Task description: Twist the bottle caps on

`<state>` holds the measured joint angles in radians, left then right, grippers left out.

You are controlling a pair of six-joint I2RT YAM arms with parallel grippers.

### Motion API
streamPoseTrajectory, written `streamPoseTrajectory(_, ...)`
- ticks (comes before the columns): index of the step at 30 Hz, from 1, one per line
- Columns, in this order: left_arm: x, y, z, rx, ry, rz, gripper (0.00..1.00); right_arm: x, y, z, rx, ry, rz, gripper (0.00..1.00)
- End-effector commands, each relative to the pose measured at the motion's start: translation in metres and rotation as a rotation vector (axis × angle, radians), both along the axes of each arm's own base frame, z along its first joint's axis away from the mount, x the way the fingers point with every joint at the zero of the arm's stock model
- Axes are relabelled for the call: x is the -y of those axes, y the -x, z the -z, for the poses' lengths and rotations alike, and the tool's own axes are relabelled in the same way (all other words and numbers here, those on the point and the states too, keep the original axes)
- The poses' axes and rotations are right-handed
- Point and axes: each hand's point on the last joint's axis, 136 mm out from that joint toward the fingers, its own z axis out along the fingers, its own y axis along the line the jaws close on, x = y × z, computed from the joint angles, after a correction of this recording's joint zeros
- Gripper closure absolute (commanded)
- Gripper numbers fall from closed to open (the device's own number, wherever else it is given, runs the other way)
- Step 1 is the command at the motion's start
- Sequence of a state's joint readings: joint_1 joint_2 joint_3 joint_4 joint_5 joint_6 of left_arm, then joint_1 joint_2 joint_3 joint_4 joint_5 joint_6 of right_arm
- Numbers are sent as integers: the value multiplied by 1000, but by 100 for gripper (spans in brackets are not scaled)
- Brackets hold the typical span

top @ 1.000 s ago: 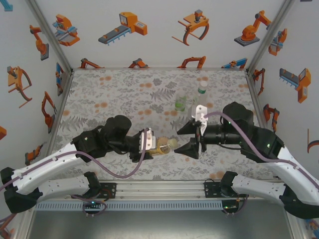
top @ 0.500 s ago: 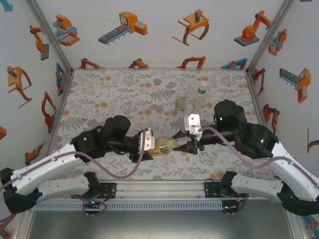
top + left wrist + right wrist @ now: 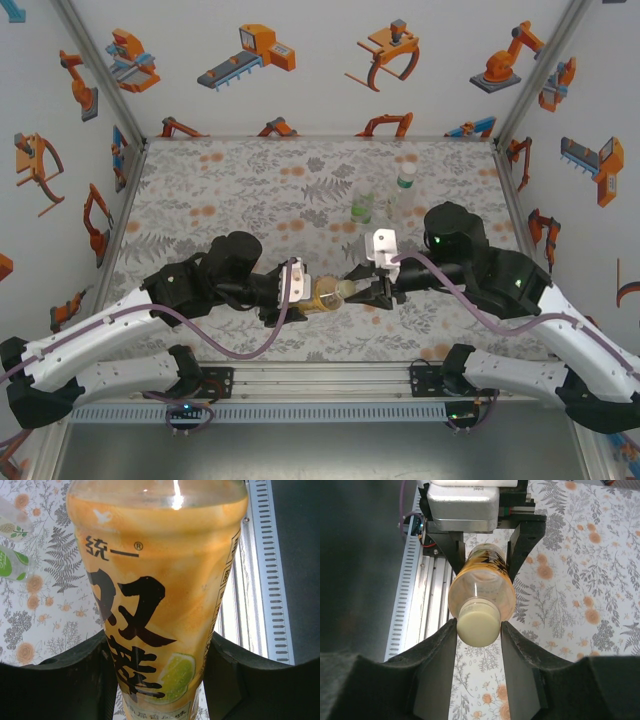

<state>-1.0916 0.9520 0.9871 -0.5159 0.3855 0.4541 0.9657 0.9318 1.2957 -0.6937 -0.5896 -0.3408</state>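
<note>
Your left gripper [image 3: 302, 291] clamps the amber bottle [image 3: 155, 605] level near 6 o'clock on the table [image 3: 200, 190], neck toward 3 o'clock. Your right gripper [image 3: 479, 630] is pinched shut on the pale cap [image 3: 478, 624] at that neck. Threading is in hand, and the next move likely calls for wrist rotation. The bottle's contents cannot be told; a greenish bottle [image 3: 362, 208] and a white-capped bottle [image 3: 404, 188] stand at 1 o'clock.

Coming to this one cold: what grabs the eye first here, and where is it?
The amber bottle lies sideways between both arms at the table's near middle, with the left gripper shut on its labelled body. The right gripper pinches the pale cap at the bottle's neck from both sides. Farther back, right of centre, a green-labelled bottle and a clear bottle stand upright.
</note>
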Motion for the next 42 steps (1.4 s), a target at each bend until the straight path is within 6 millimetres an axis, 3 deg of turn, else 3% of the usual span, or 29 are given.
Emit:
streamPoseTrajectory(1, -1, 2, -18, 20, 46, 9, 100, 0, -1, -8, 7, -34, 16, 65)
streamPoseTrajectory(7, -1, -6, -15, 35, 29, -29, 100, 0, -7, -8, -75, -41, 84, 84)
streamPoseTrajectory(11, -1, -16, -10, 60, 6, -79, 100, 0, -30, -7, -264, -84, 279, 100)
streamPoseTrajectory(17, 1, -27, -4, 86, -23, -116, 100, 2, -68, 9, -758, -173, 635, 100)
streamPoseTrajectory(22, 3, -29, 0, 89, -36, -120, 100, 10, -83, 49, -1258, -155, 966, 100)
streamPoseTrajectory(25, 5, -29, 1, 88, -35, -116, 100, 20, -87, 67, -1416, -176, 1107, 100)
streamPoseTrajectory(27, 6, -30, 2, 88, -38, -114, 100, 24, -93, 66, -1447, -246, 1136, 100)
streamPoseTrajectory(32, 9, -29, 4, 85, -43, -101, 100, 25, -96, 56, -1397, -264, 1127, 86)
streamPoseTrajectory(39, 10, -24, 5, 65, -37, -73, 100, 31, -88, 11, -1010, -208, 948, 52)
streamPoseTrajectory(42, 9, -19, 5, 45, -31, -62, 100, 37, -81, -9, -864, -223, 865, 46)
